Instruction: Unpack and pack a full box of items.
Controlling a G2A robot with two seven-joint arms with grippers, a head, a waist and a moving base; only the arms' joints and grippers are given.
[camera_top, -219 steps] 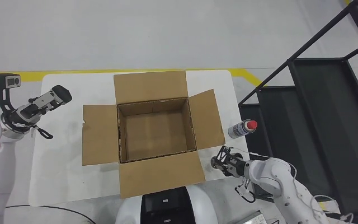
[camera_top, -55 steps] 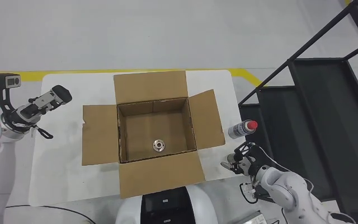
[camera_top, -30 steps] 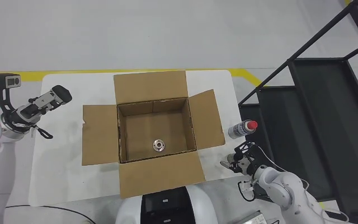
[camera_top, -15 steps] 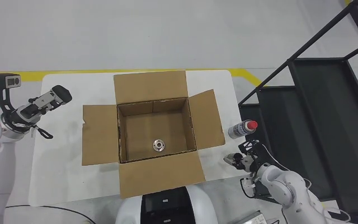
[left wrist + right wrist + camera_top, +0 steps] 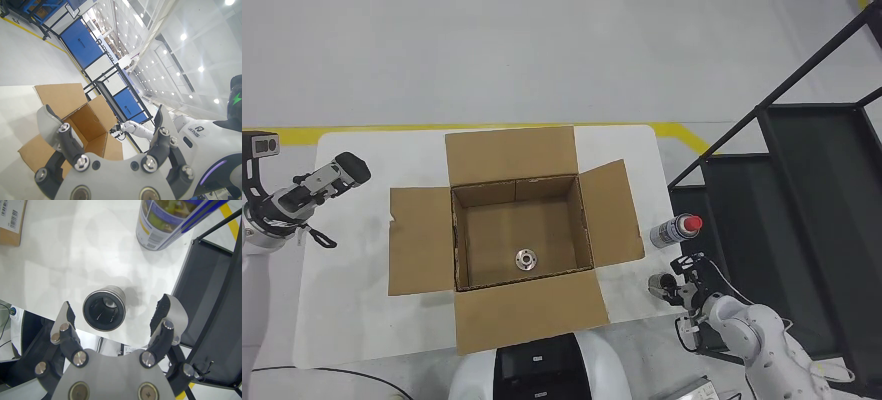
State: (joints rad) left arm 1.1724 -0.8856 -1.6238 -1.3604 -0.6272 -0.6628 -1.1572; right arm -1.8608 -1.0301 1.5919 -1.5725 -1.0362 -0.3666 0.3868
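Two things lie outside the box point(image 5: 512, 155), on the right side of the table point(image 5: 352, 300). A spray can point(image 5: 675, 229) stands upright by the right edge. A short metal sleeve point(image 5: 104, 308) sits at the near right corner, close to the table's lip. Inside the box, a small metal ring point(image 5: 525, 260) rests on the floor near the front wall.

The right claw point(image 5: 115, 308) reaches in at a slant to the sleeve with its fingers spread wide, one on each side and neither touching. The sleeve's open bore faces up into the wrist camera. Its long axis therefore appears to stand upright, at an angle to the claw's approach, so the fingers would close across its round wall. The spray can stands just beyond it, apart from both sleeve and claw.

The right arm is much the nearer one, bent in low at the table's corner. The left claw point(image 5: 347, 168) is held wide too and grips nothing. It is raised off the far left side of the table and aimed across at the box.

The step in hand looks like picking up the sleeve for packing. The smooth round wall and the nearby edge leave little room for a nudge.
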